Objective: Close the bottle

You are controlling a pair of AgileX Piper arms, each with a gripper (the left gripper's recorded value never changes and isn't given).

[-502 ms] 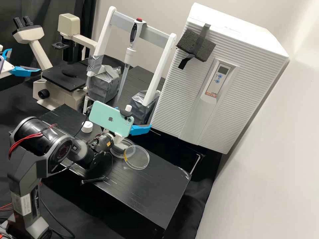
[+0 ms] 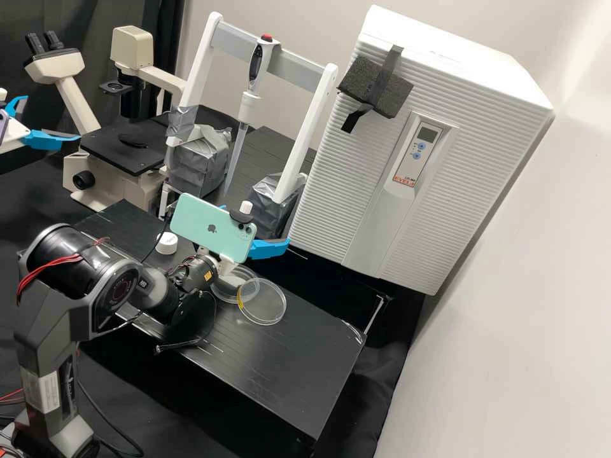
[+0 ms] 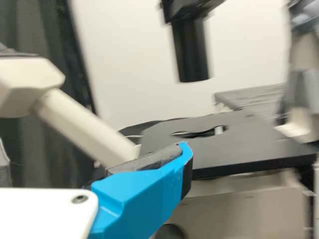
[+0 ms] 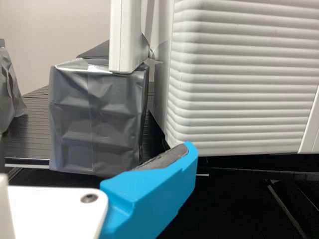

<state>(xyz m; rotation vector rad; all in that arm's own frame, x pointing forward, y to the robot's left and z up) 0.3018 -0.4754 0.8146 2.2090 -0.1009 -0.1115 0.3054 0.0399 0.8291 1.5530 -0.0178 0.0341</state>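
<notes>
Smooth white plastic cap (image 2: 167,242), clear glossy dish (image 2: 263,310), matt black bench (image 2: 286,362)

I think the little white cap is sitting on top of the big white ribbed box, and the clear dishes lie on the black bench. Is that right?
Not quite. The high view shows the little white cap lying on the black bench, not on top of the big white ribbed box. The clear dishes do lie on the bench, as you said.

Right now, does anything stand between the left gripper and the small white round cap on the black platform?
Yes. The beige microscope stands before the left gripper, and in the high view its body lies roughly between that gripper and the white round cap.
</notes>
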